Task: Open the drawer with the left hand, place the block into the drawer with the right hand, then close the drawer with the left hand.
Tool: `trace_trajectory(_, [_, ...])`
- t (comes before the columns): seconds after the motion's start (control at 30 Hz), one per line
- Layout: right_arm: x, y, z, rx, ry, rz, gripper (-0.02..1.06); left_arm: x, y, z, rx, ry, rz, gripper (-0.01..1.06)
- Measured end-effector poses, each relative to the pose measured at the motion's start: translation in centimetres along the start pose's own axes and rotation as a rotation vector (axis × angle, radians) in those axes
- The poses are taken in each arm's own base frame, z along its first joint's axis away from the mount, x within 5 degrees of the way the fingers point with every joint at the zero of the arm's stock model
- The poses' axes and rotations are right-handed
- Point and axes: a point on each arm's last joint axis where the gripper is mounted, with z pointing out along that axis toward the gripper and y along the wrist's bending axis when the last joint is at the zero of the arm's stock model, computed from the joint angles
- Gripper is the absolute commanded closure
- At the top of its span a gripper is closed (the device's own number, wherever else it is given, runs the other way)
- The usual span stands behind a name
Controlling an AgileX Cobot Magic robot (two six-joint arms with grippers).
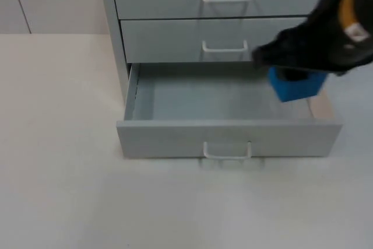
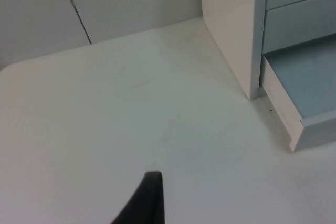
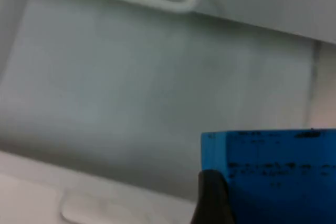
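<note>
Your right pincer [image 1: 291, 74] hangs over the right end of the pulled-out bottom drawer [image 1: 227, 138], clenched on the blue block [image 1: 297, 84], which sits above the drawer's floor near its right wall. Your left pincer [image 2: 147, 203] waits over the bare worktop [image 2: 105, 129] beside the cabinet [image 2: 231, 30]; it is empty, but I cannot tell whether it is open or closed.

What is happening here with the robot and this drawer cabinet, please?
The bottom drawer of the grey cabinet is pulled open. The right tool holds the blue block over the right end of the open drawer, not yet set down; the block's blue face is also seen in the right wrist view. The left arm waits away to the side over the white table, its tool's fingertip seen above bare table top.
</note>
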Motion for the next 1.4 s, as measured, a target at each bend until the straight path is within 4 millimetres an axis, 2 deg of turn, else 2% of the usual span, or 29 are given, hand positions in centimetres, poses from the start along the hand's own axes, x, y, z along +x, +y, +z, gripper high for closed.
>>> trace_trajectory(0.03, [0.0, 0.0, 0.0, 0.000, 0.000, 0.000, 1.05, 0.0, 0.0, 0.0, 0.000, 0.000, 0.000, 0.00])
trace_trajectory(0.17, [-0.9, 2.1, 4.3, -0.002, 0.023, 0.013, 1.04, 0.0, 0.0, 0.0, 0.000, 0.000, 0.000, 0.00])
trace_trajectory(0.2, [-0.9, 2.1, 4.3, -0.002, 0.023, 0.013, 1.03, 0.0, 0.0, 0.0, 0.000, 0.000, 0.000, 0.00])
trace_trajectory(0.27, [-1.2, 2.8, 5.7, -0.003, 0.024, 0.023, 1.01, 0.0, 0.0, 0.0, 0.000, 0.000, 0.000, 0.00])
trace_trajectory(0.47, [-1.0, 4.0, 8.4, -0.023, 0.032, 0.023, 0.85, 0.0, 0.0, 0.0, 0.000, 0.000, 0.000, 0.00])
trace_trajectory(0.53, [-0.9, 4.2, 8.8, -0.022, 0.035, 0.025, 0.79, 0.0, 0.0, 0.0, 0.000, 0.000, 0.000, 0.00])
trace_trajectory(0.57, [-0.6, 4.3, 9.5, -0.021, 0.038, 0.031, 0.79, 0.0, 0.0, 0.0, 0.000, 0.000, 0.000, 0.00])
trace_trajectory(0.67, [0.0, 4.5, 10.3, -0.013, 0.054, 0.035, 0.68, 0.0, 0.0, 0.0, 0.000, 0.000, 0.000, 0.00])
trace_trajectory(0.7, [0.0, 4.5, 10.3, -0.013, 0.054, 0.035, 0.62, 0.0, 0.0, 0.0, 0.000, 0.000, 0.000, 0.00])
trace_trajectory(0.73, [0.1, 4.5, 10.4, -0.012, 0.057, 0.037, 0.62, 0.0, 0.0, 0.0, 0.000, 0.000, 0.000, 0.00])
trace_trajectory(0.8, [0.1, 4.5, 10.5, -0.017, 0.054, 0.032, 0.42, 0.0, 0.0, 0.0, 0.000, 0.000, 0.000, 0.00])
trace_trajectory(0.87, [0.1, 4.6, 10.5, -0.021, 0.051, 0.035, 0.32, 0.0, 0.0, 0.0, 0.000, 0.000, 0.000, 0.00])
trace_trajectory(1.07, [0.0, 4.6, 10.5, -0.025, 0.047, 0.033, 0.31, 0.0, 0.0, 0.0, -0.001, -0.004, 0.000, 0.00])
trace_trajectory(1.2, [-0.8, 4.5, 9.4, -0.033, 0.023, 0.051, 0.31, 0.0, 0.0, 0.0, -0.001, -0.004, 0.000, 0.00])
trace_trajectory(1.33, [-3.4, 3.7, 5.1, -0.073, -0.011, 0.091, 0.31, 0.0, 0.0, 0.0, -0.001, -0.004, 0.000, 0.00])
trace_trajectory(1.37, [-3.4, 3.7, 5.1, -0.073, -0.011, 0.091, 0.31, 0.0, 0.0, 0.0, -0.001, -0.004, 0.000, 0.00])
trace_trajectory(1.4, [-3.9, 3.5, 3.8, -0.085, -0.010, 0.106, 0.31, 0.0, 0.0, 0.0, -0.001, -0.004, 0.000, 0.00])
